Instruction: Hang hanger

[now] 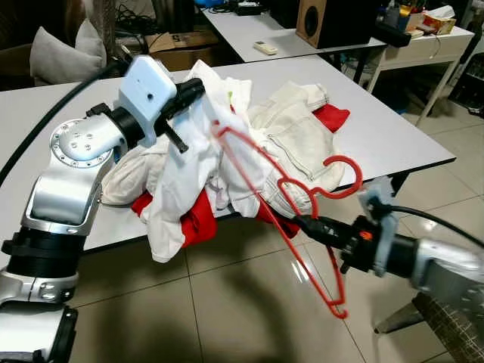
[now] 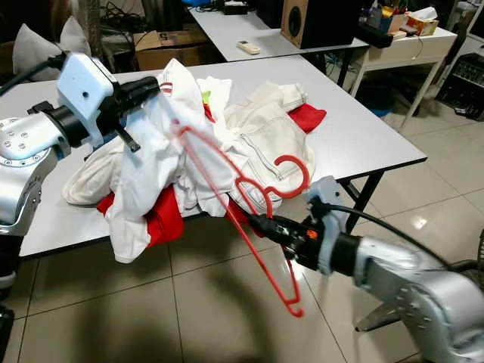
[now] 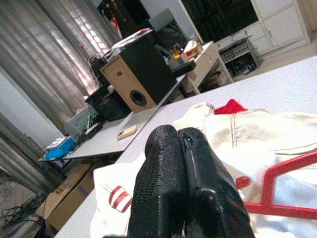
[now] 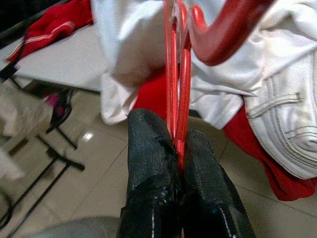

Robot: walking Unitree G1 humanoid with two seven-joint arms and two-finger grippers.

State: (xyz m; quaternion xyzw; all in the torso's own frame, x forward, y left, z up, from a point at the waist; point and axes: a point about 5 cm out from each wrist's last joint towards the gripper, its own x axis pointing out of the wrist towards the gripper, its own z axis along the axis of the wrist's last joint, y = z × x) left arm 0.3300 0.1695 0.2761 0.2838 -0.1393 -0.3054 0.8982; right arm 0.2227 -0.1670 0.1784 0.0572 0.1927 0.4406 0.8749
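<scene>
Right gripper (image 2: 266, 224) is clamped on the red hanger (image 2: 227, 198), its two black fingers (image 4: 148, 148) pinching the doubled red wire just below the hook, which curls up beyond the fingertips toward the heap of clothes. The hanger's far shoulder runs up and away from this gripper into the white garment (image 2: 147, 162), while its near corner hangs below the fingers over the tiled floor (image 2: 197, 310). Left gripper (image 1: 198, 89) is closed on a fold of that white garment, lifting it off the white table (image 2: 363, 136) above the pile of white jeans (image 2: 265, 144) and red cloth (image 2: 162, 219). The main risk, as I judge it, is the thin wire twisting or sliding between the right fingers, since the grip sits near the hook and the long frame levers against it. Pushing the shoulder further in could also snag the cloth, dragging the garment out of the left gripper's small pinch. Pulling either arm back too far may sweep the loose clothes off the table edge.
</scene>
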